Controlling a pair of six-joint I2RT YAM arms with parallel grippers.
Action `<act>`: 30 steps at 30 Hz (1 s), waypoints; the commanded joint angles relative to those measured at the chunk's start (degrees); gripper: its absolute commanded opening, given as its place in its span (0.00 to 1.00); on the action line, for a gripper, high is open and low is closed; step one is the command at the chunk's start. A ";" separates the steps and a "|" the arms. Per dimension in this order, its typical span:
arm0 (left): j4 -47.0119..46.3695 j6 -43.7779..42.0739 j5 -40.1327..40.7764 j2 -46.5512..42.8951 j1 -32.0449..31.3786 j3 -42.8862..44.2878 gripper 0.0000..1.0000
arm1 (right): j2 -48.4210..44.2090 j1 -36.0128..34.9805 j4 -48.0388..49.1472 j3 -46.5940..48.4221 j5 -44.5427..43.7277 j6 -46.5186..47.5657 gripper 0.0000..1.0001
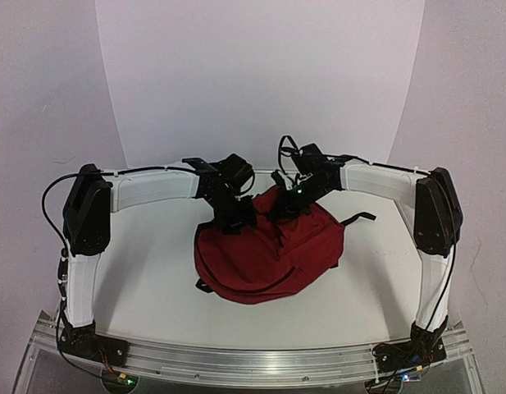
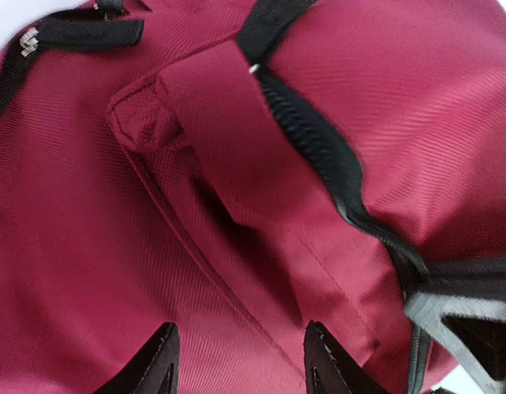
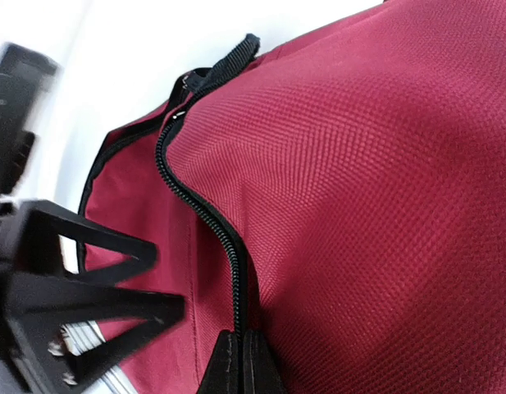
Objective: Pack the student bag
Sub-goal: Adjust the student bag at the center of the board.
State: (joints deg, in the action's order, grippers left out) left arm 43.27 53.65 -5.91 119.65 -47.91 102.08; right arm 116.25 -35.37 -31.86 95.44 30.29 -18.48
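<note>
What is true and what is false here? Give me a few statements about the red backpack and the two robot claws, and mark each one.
1. The backpack is dark red with a black zip. True.
2. The left gripper is clamped shut. False: its jaws stand apart over the red fabric.
3. The right gripper is closed, right where the zip runs down to it. True.
4. The backpack hangs in the air between the arms. False: it lies on the white table.
</note>
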 commanded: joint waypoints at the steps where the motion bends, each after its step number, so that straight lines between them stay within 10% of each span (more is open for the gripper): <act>1: -5.91 6.88 -2.95 1.63 2.60 -1.71 0.52 | 3.48 -2.49 -0.40 1.83 4.34 -2.76 0.00; 12: -8.99 -8.13 -5.04 4.87 12.75 5.64 0.54 | 2.75 -4.83 3.21 -1.78 6.94 -7.68 0.00; 30: -12.58 -6.42 -7.27 2.23 3.09 6.33 0.59 | 6.31 -4.76 6.05 1.79 8.15 -12.02 0.00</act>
State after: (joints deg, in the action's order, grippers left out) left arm 37.00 46.82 -10.46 125.60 -40.95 107.09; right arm 119.15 -38.33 -24.49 97.27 34.38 -29.32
